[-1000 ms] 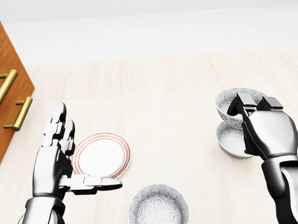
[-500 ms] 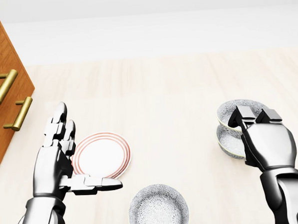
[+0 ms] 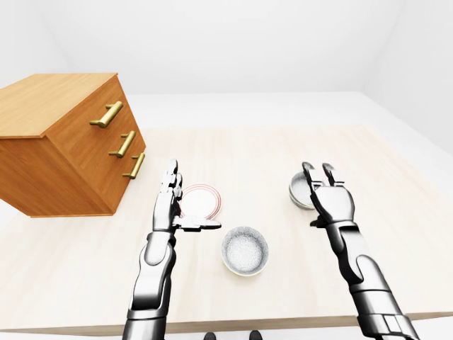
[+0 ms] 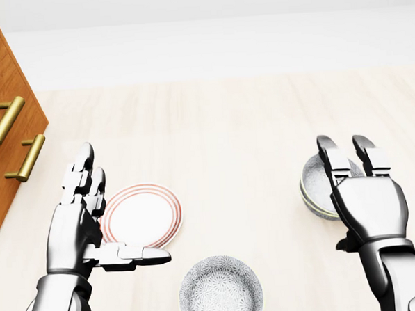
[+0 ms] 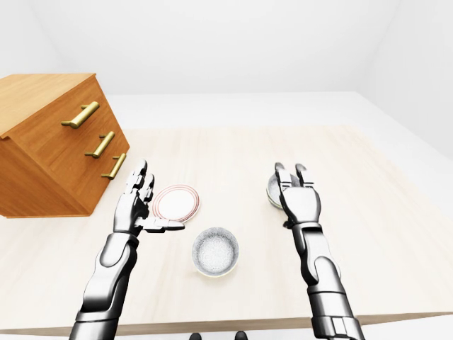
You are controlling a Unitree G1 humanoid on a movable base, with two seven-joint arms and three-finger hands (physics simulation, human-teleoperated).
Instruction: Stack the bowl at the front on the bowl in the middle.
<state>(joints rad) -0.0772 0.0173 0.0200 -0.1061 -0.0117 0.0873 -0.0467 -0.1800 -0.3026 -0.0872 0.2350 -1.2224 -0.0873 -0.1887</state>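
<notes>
Firstly, head view. The right hand [image 4: 369, 206] stands at the right of the view, palm away from the camera, with its fingers [image 4: 331, 157] spread and pointing up. They hold nothing. Just behind them the upper bowl [image 4: 316, 179] sits nested in the lower bowl [image 4: 312, 208], with a double rim showing on the stack's left side. The fingers overlap the stack's right rim; contact cannot be determined.

The left hand [image 4: 76, 232] is held upright at the left of the view, its fingers straight and together and its thumb stretched out level toward the right. It is empty. A red-ringed plate [image 4: 142, 216] lies flat just to its right. A single bowl [image 4: 220, 291] with a patterned inside stands upright at the bottom centre, apart from the plate and well apart from the stack.

Left-eye view. All items rest on a pale wooden table [image 3: 283, 152]. A wooden cabinet [image 3: 64, 152] stands on its left part, with three brass handles [image 3: 122, 144] on the face turned toward the plate. The stack sits at the right of the table, the single bowl nearer the bottom edge, and the plate between cabinet and stack.

Right-eye view. The arrangement is the same. Both hands are open, neither gripping anything, and the stack sits upright on the table.
</notes>
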